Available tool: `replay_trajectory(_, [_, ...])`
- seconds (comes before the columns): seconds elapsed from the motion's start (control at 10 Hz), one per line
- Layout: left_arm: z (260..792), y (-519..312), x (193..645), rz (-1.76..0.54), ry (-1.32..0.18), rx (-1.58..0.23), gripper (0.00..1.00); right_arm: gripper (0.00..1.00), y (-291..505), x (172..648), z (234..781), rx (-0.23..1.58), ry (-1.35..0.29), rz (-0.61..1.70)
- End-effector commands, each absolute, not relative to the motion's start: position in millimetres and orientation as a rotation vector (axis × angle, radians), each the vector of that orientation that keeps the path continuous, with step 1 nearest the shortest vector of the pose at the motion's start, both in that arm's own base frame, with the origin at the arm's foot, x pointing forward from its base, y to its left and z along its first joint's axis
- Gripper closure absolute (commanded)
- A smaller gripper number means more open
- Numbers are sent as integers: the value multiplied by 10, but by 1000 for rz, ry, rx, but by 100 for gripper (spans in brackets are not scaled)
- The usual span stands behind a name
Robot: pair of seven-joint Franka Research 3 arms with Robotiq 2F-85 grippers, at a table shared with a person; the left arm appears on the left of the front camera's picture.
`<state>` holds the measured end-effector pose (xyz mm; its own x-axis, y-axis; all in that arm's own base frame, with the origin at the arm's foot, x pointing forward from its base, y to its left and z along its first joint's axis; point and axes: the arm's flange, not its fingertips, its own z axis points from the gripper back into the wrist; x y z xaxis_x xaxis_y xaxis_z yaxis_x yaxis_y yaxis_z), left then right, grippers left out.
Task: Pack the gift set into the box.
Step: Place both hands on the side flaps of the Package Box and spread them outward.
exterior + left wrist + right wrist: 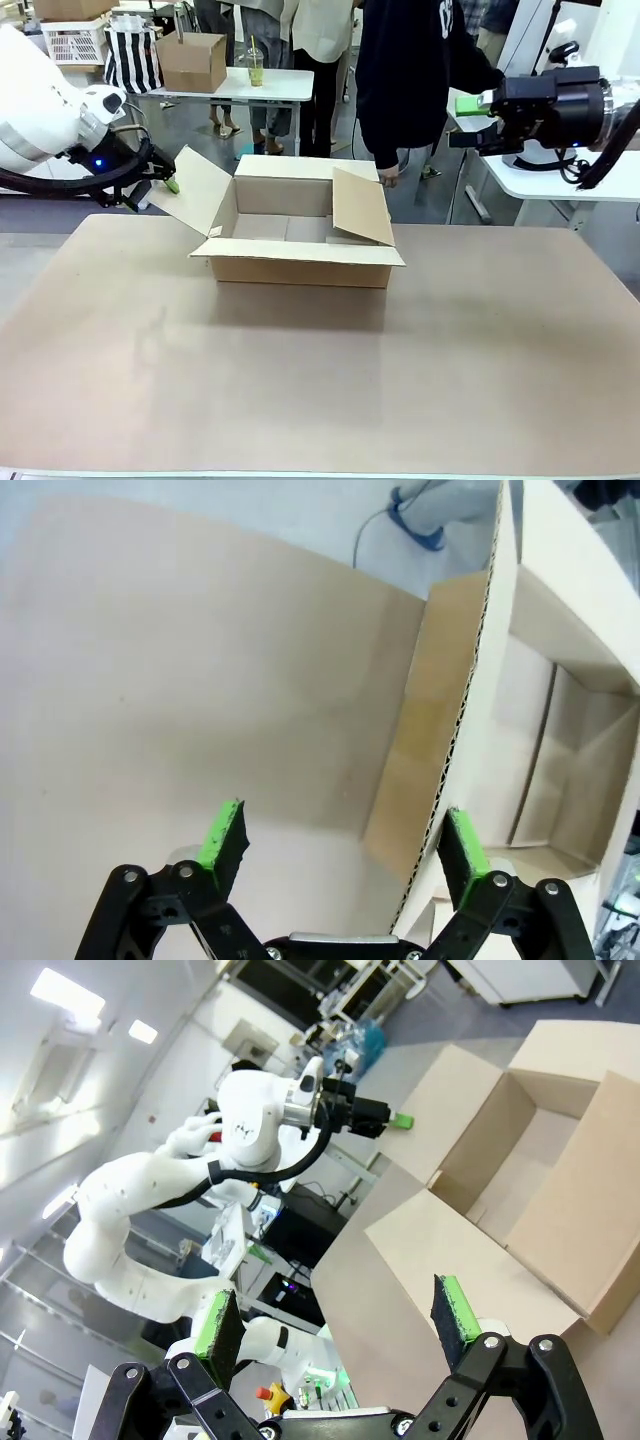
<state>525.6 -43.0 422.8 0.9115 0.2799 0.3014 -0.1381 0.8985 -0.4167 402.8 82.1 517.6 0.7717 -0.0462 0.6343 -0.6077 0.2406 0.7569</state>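
The box (300, 262), shallow plain brown corrugated card with flaps spread, sits on the worktop (320, 380). My left jaws gape wide around its side flap (195, 185) edge, gripping nothing. My right jaws gape too, empty, well apart from it.

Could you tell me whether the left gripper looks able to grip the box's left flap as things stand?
Probably yes: the left gripper is open, the edge of the left flap of the box lies between its fingers, and nothing is in the way.
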Motion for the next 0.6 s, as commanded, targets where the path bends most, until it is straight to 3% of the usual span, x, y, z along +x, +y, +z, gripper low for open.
replay_trajectory(0.0, [4323, -483, 5346, 268, -378, -313, 0, 0, 853, 4036, 5195, 1313, -629, 410])
replay_trajectory(0.3, [4323, -483, 5346, 268, -378, -313, 0, 0, 821, 4028, 5176, 1287, -613, 419])
replay_trajectory(0.5, [4323, -483, 5346, 268, -378, -313, 0, 0, 1495, 4614, 5343, 1134, -417, 481])
